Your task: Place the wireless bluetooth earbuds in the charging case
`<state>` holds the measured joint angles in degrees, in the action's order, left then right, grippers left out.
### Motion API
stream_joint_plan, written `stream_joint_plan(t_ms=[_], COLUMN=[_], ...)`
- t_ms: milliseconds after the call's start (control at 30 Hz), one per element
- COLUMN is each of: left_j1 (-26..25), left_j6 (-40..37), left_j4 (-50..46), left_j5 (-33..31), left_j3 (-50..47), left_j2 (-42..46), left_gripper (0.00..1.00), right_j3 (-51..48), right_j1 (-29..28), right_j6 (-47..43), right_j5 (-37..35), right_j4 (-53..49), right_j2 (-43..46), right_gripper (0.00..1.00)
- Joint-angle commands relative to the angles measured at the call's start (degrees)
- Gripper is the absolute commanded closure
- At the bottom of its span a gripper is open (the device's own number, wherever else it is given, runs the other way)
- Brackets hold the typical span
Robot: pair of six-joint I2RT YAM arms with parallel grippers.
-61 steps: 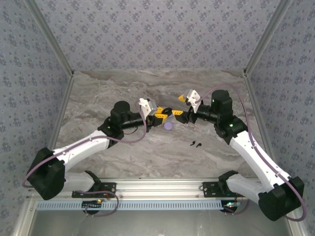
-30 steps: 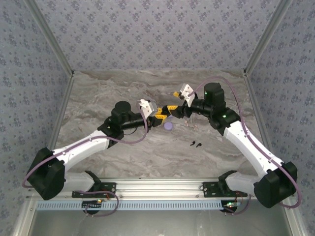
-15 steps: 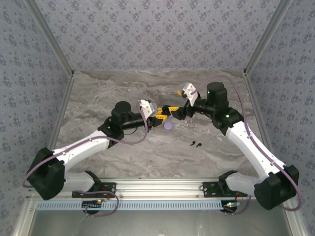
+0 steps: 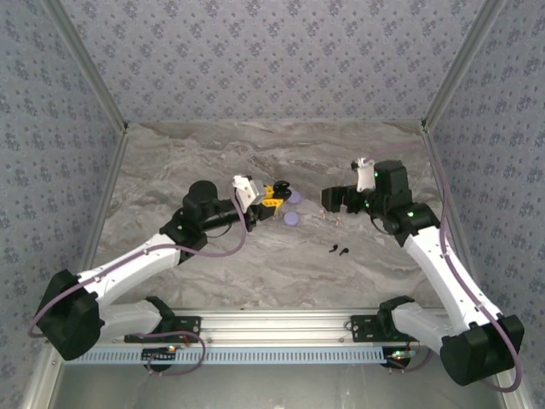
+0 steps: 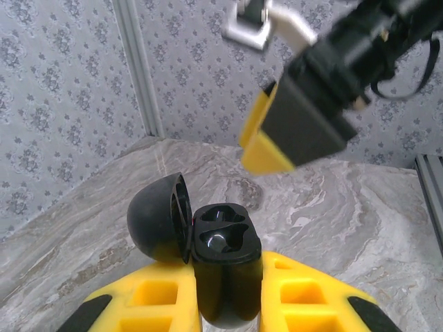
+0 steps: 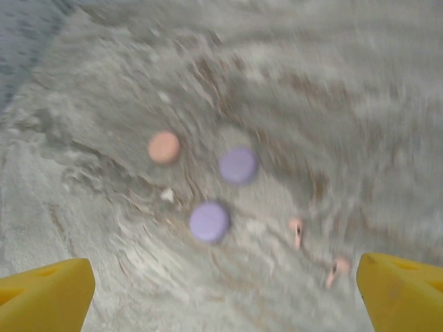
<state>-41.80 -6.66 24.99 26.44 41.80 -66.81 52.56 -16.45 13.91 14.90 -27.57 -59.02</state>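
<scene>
Our left arm (image 4: pixel 136 260) stretches from the near left corner toward the table's middle, elbow bent, wrist pointing right. Its gripper (image 4: pixel 271 198) is clamped on the charging case (image 5: pixel 225 238), yellow fingers (image 5: pixel 156 301) hugging both sides. Our right arm (image 4: pixel 443 256) rises from the near right corner and folds leftward. Its gripper (image 4: pixel 334 198) faces the left one, apart from it, jaws spread wide and holding nothing.

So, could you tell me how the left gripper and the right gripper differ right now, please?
The left gripper is shut on the black charging case, whose lid stands open; the right gripper is open and holds nothing. The left gripper's fingers hug the case; the right gripper's stand wide apart above purple discs and pink earbuds on the table. Both have yellow fingers.
</scene>
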Motion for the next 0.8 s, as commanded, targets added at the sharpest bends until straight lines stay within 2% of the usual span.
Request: stream_joint_plan(t_ms=[0, 133, 267, 367, 767], left_j1=[-0.34, -0.37, -0.36, -0.37, -0.39], left_j6=[-0.90, -0.95, -0.90, -0.73, -0.69], left_j4=[0.02, -0.55, -0.74, -0.87, -2.14], left_j5=[-1.99, -2.59, -2.90, -3.16, -4.10], left_j3=[-0.50, -0.62, -0.76, -0.85, -0.45], left_j2=[1.94, 2.21, 2.21, 2.04, 2.52], left_gripper=[1.00, 1.00, 1.00, 1.00, 1.00], right_j3=[-6.47, -11.87, -12.36, -12.93, -13.57], right_j1=[0.40, 0.17, -1.27, -2.41, -6.22], right_j6=[16.74, 26.04, 29.59, 29.83, 32.23], right_j5=[-5.61, -11.64, -18.41, -19.61, -21.50], right_j4=[-4.28, -5.88, -10.37, -9.28, -7.14], right_j2=[0.29, -0.68, -4.53, -7.17, -15.57], right_gripper=[0.07, 0.22, 0.32, 0.33, 0.52])
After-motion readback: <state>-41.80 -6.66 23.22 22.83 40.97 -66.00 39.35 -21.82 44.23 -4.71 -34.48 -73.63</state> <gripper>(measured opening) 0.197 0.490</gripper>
